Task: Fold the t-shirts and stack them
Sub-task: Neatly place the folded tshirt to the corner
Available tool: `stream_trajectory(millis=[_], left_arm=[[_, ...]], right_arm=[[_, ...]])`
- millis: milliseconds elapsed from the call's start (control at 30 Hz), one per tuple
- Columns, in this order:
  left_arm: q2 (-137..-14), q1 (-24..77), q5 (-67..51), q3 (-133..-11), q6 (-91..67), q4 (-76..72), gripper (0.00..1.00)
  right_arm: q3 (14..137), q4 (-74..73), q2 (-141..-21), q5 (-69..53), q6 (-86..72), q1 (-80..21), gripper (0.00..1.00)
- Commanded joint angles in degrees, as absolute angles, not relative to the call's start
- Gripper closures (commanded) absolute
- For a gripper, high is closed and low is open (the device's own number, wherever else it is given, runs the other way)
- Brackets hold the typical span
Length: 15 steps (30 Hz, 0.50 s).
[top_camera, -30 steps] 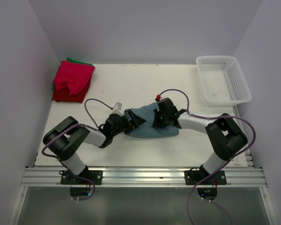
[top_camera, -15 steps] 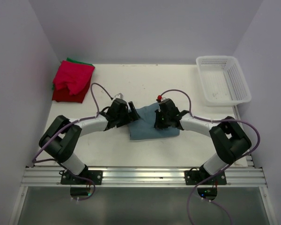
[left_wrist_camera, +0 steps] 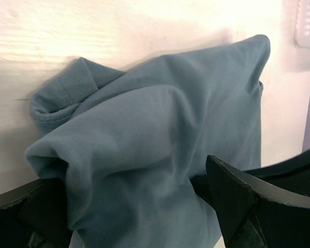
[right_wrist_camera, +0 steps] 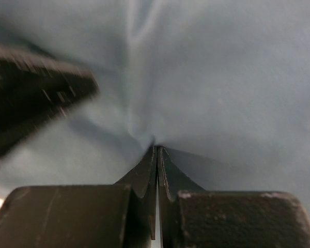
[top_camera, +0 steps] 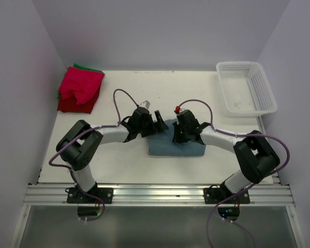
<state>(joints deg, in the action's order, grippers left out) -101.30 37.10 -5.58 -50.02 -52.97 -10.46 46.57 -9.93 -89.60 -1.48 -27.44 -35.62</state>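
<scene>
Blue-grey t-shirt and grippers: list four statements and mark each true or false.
1. The right gripper is shut on the blue-grey t-shirt. True.
2. The left gripper is shut too. False: its jaws stand wide open, with cloth between them.
3. The blue-grey t-shirt lies in the white basket. False: it lies on the table, apart from the basket.
4. Red t-shirts sit at the table's far left corner. True.

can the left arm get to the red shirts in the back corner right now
Probably yes. The left hand is open and grips nothing, though the blue shirt bulges between its fingers. Nothing stands between it and the red shirts.
</scene>
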Motion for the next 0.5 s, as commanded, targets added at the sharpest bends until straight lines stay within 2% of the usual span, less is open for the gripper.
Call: stream_trajectory(millis=[0, 267, 433, 467], left_arm=[[-106.3, 40.6, -9.1, -46.1, -55.1, -2.1, 0.0], [-106.9, 42.1, -11.6, -43.6, -58.1, -9.0, 0.01], [-106.6, 43.1, -12.8, -40.5, -60.9, -17.1, 0.1], [-106.6, 43.3, -13.0, -39.7, -61.3, -18.1, 0.16]], right_arm=[[46.8, -10.2, -88.5, -0.2, -26.7, -35.6, 1.0], [46.8, -9.4, -89.9, -0.4, -27.1, -35.6, 1.0], [46.8, -9.1, -90.5, -0.4, -27.2, -35.7, 1.0], [46.6, -9.1, -90.5, -0.4, -27.2, -35.6, 1.0]])
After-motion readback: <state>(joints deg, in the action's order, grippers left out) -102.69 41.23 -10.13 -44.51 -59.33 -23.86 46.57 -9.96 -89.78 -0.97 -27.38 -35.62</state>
